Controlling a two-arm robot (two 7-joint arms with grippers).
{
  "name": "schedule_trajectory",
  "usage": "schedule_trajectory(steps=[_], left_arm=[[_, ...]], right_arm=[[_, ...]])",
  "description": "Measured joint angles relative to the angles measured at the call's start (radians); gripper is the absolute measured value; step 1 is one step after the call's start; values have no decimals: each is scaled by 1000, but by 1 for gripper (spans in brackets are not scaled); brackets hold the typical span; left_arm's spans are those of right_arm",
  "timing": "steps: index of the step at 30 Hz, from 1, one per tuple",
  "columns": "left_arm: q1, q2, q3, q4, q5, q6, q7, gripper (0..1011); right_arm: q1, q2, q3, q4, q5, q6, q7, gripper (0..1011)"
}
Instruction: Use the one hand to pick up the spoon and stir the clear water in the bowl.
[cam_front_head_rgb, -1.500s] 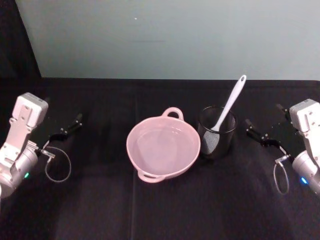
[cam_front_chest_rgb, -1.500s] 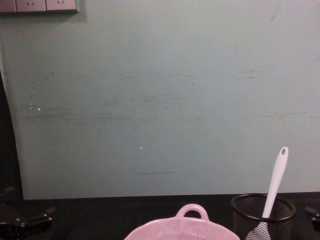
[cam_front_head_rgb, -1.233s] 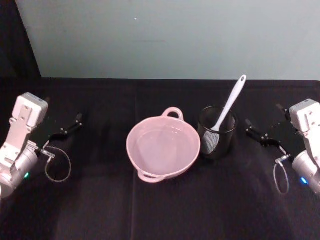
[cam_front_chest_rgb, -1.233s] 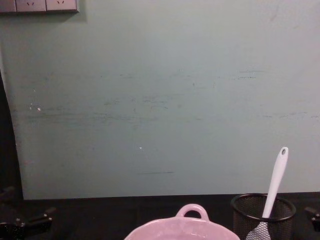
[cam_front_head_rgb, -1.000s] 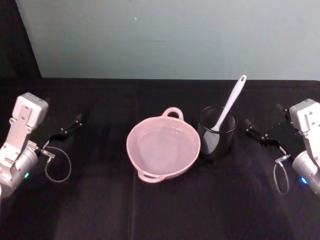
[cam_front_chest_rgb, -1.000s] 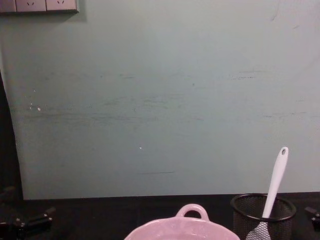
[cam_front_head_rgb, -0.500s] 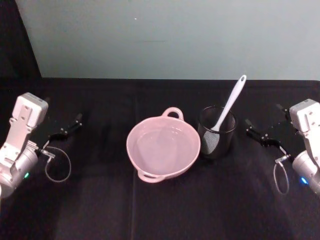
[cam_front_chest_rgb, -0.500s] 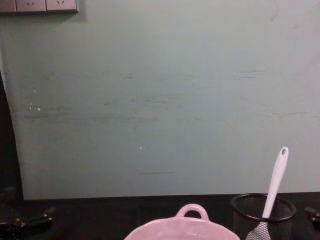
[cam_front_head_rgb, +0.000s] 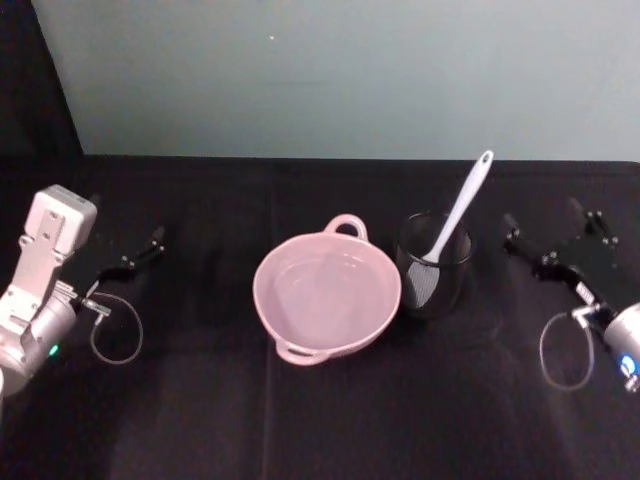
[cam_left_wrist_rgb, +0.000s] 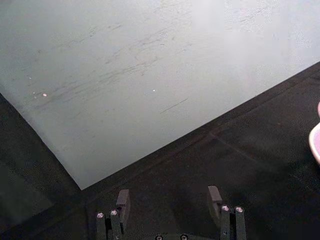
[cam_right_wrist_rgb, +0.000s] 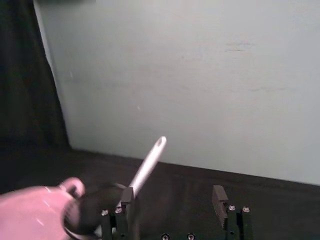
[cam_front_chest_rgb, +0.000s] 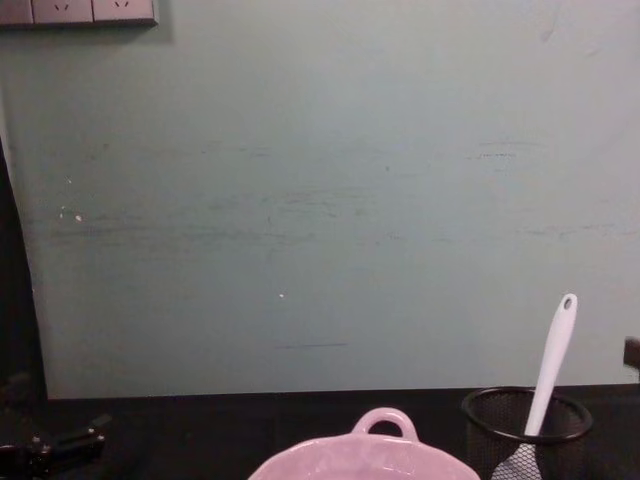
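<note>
Two grippers were in view, both off the task's things; step in hand judged to be the approach, with the pick not yet made.

Left gripper (cam_left_wrist_rgb: 168, 199): far left over the black table (cam_front_head_rgb: 300, 420), fingers spread apart and holding nothing; well apart from the bowl; judged parked.

Bowl (cam_front_head_rgb: 258, 290): centre of the table, loop handle toward the wall; the clear water (cam_front_head_rgb: 325, 300) lay in it, barely distinguishable from the pink.

Black mesh cup (cam_front_head_rgb: 432, 285): just beside the bowl on its right, rims close or touching, cannot tell which; the spoon (cam_front_head_rgb: 462, 205) stood in it blade down, handle leaning up and to the right, holed end well clear of the cup's rim.

Right gripper (cam_right_wrist_rgb: 172, 197): right of the cup and apart from it, fingers parted and empty; in the right wrist view the handle rose ahead of one finger rather than between the two.

Next move, as judged: centre the parted fingers on the handle above the cup's rim; clamp; draw it out along its lean so the cup does not tip; carry the blade left into the water.
</note>
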Motion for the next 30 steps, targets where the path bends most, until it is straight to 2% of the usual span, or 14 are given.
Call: schedule_trajectory(steps=[2, 3, 4, 5, 6, 7, 9, 12, 14, 15, 22, 26, 30], left_arm=[[0, 0, 0, 0, 0, 0, 0, 1011], [0, 0, 0, 0, 0, 0, 0, 1011], [0, 0, 0, 0, 0, 0, 0, 1011], [0, 0, 0, 0, 0, 0, 0, 1011], [0, 0, 0, 0, 0, 0, 0, 1011], [0, 0, 0, 0, 0, 0, 0, 1011], [0, 0, 0, 0, 0, 0, 0, 1011], [0, 0, 0, 0, 0, 0, 0, 1011], [0, 0, 0, 0, 0, 0, 0, 1011], [0, 0, 0, 0, 0, 0, 0, 1011], [0, 0, 0, 0, 0, 0, 0, 1011], [0, 0, 0, 0, 0, 0, 0, 1011], [0, 0, 0, 0, 0, 0, 0, 1011]], right_arm=[[-4, -12, 16, -7, 54, 11, 30, 1002], [-2, -24, 27, -7, 96, 23, 55, 1002], [-2, -24, 27, -7, 96, 23, 55, 1002], [8, -39, 35, 3, 137, 40, 82, 1002], [16, -48, 38, 12, 156, 51, 95, 1002], [34, -63, 41, 32, 193, 73, 119, 1002], [58, -82, 46, 60, 230, 97, 143, 1002], [125, -129, 54, 139, 310, 164, 195, 1002], [148, -146, 58, 166, 336, 189, 208, 1002], [173, -162, 63, 194, 369, 216, 221, 1002], [268, -207, 64, 311, 491, 320, 247, 1002], [300, -224, 61, 361, 540, 358, 260, 1002], [310, -228, 55, 378, 565, 367, 270, 1002]])
